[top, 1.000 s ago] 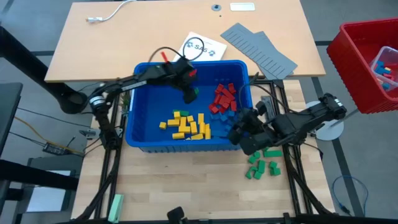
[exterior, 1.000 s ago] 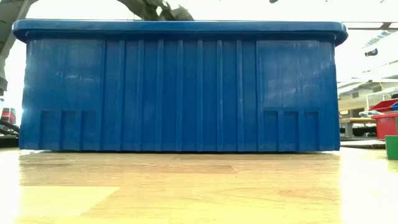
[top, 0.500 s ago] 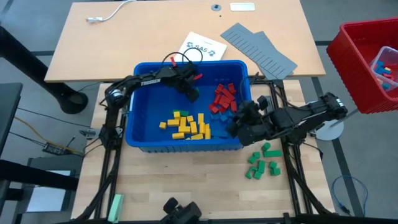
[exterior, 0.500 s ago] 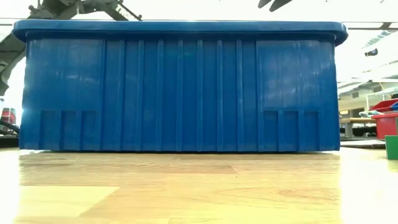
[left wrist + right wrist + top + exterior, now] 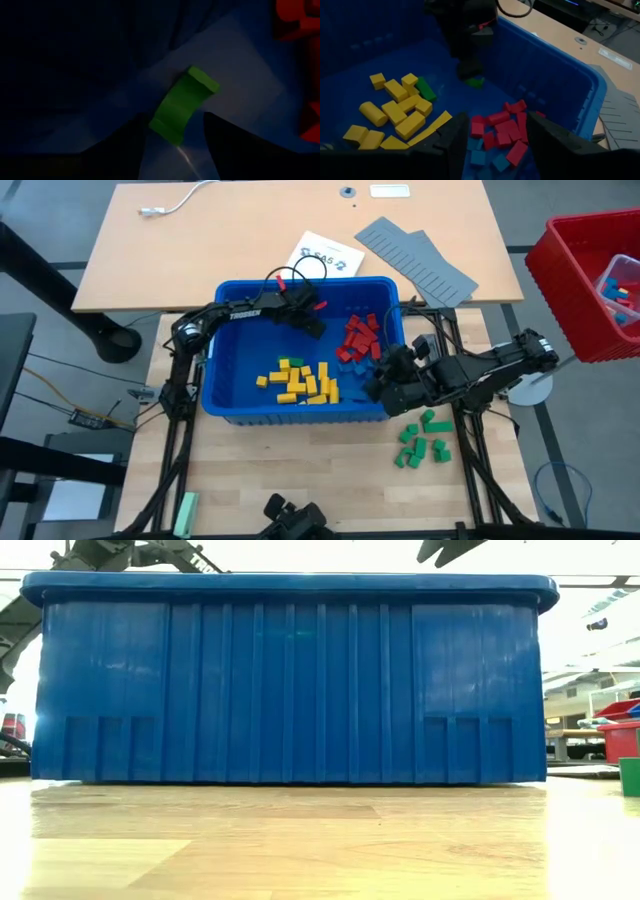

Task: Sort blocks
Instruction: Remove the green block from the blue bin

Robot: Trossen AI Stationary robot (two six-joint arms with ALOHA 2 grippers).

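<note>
The blue bin sits mid-table and fills the low view wall to wall. Inside it, yellow blocks lie heaped near the front wall with 1 green block among them, and red blocks are piled toward the right end, a few blue blocks just in front of them. A loose group of green blocks rests on the table outside the bin, off its front right corner.

The left gripper reaches down into the back of the bin — its fingers stand apart on either side of a single green block, which lies between them near the bin floor; whether they actually press on it cannot be told. The right gripper hovers over the bin's right end beside the red pile, its fingers spread and holding nothing.
</note>
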